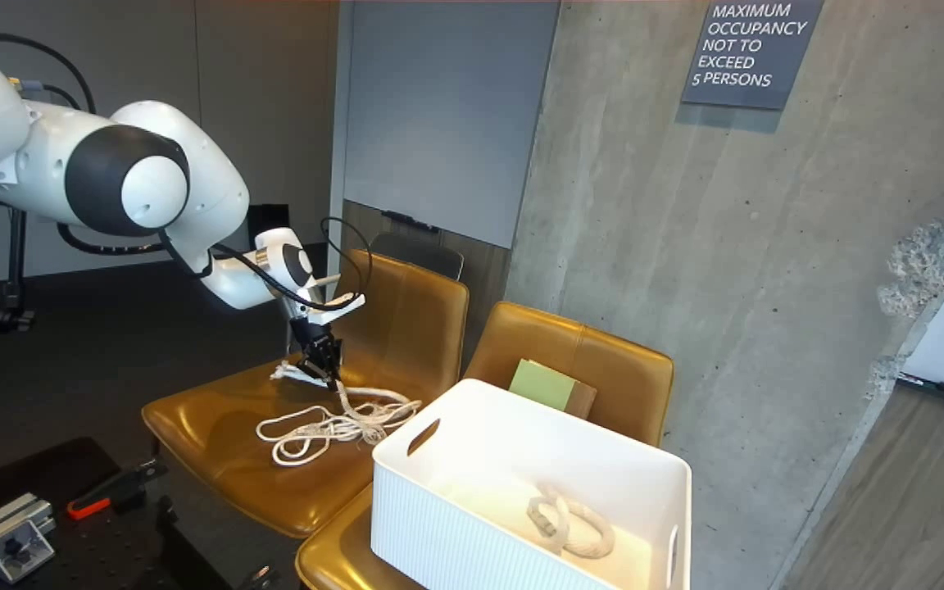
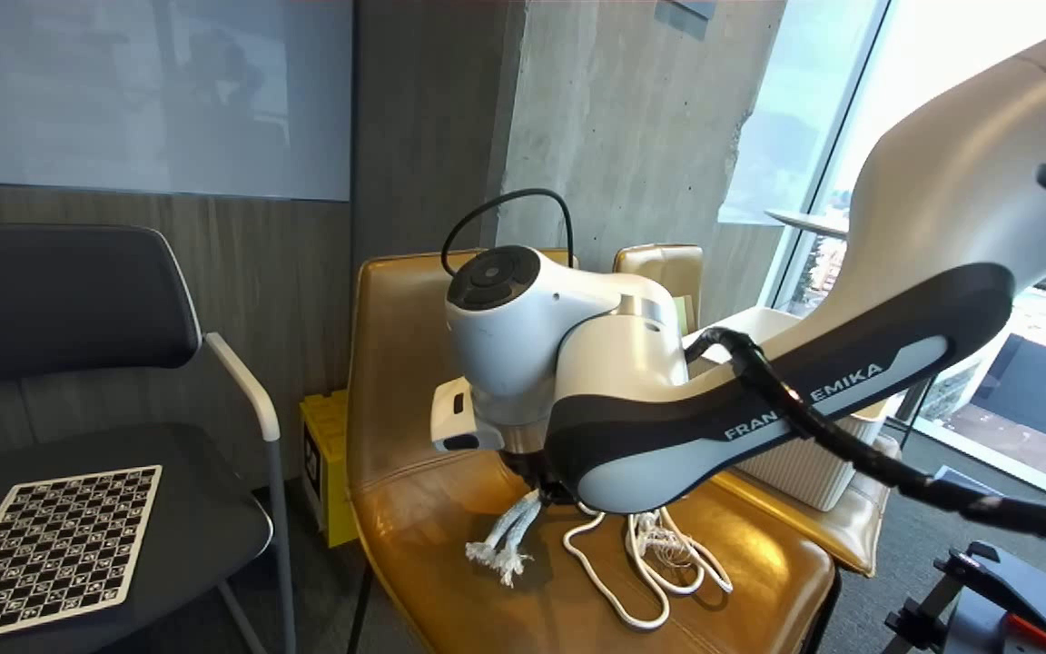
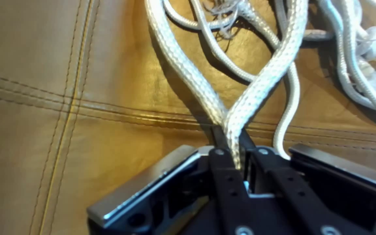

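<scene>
A black robotic hand (image 3: pixel 232 138) clamps a doubled white braided rope (image 3: pixel 264 83) low over a tan leather chair (image 1: pixel 210 426), frayed ends (image 2: pixel 501 550) jutting to one side. Tangled white cord (image 1: pixel 367 426) lies beside it; a ribbed white bin (image 1: pixel 472 524) on the neighboring chair (image 1: pixel 628 373) holds looped pale rope (image 1: pixel 595 546).
</scene>
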Robot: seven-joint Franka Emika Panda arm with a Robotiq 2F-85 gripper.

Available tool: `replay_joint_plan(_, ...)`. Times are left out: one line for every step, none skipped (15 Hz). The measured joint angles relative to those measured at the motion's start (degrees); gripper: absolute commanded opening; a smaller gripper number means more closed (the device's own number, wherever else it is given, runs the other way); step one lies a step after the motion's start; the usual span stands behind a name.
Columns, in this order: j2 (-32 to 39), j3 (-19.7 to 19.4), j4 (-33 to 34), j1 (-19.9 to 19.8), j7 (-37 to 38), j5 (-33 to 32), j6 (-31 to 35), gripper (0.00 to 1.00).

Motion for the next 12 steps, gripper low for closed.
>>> replay_joint_plan(-2.5,0.0,-2.5,0.0,2.0,0.0,0.1,0.03)
replay_joint_plan(-5.1,0.1,-5.1,0.1,4.2,0.0,0.5,0.03)
replay_joint_plan(-7.9,0.1,-7.7,0.3,6.4,0.0,1.1,0.03)
replay_joint_plan(-10.6,0.2,-10.3,0.3,8.7,-0.2,2.2,0.03)
replay_joint_plan(-13.3,0.3,-12.7,0.4,11.3,-0.6,3.6,0.03)
replay_joint_plan(-16.1,0.2,-15.3,0.4,14.4,-1.4,5.2,0.03)
replay_joint_plan(-18.9,0.1,-17.7,0.3,17.6,-2.5,6.6,0.03)
replay_joint_plan(-22.0,-0.1,-20.3,0.3,21.0,-3.9,7.6,0.03)
replay_joint_plan(-25.0,-0.2,-22.8,0.0,24.4,-5.1,8.3,0.03)
replay_joint_plan(-28.0,-0.2,-25.1,-0.4,27.5,-6.2,8.5,0.03)
replay_joint_plan(-31.0,-0.3,-27.3,-1.0,30.6,-7.0,8.6,0.03)
replay_joint_plan(-33.9,-0.3,-29.3,-1.7,33.0,-7.5,8.6,0.03)
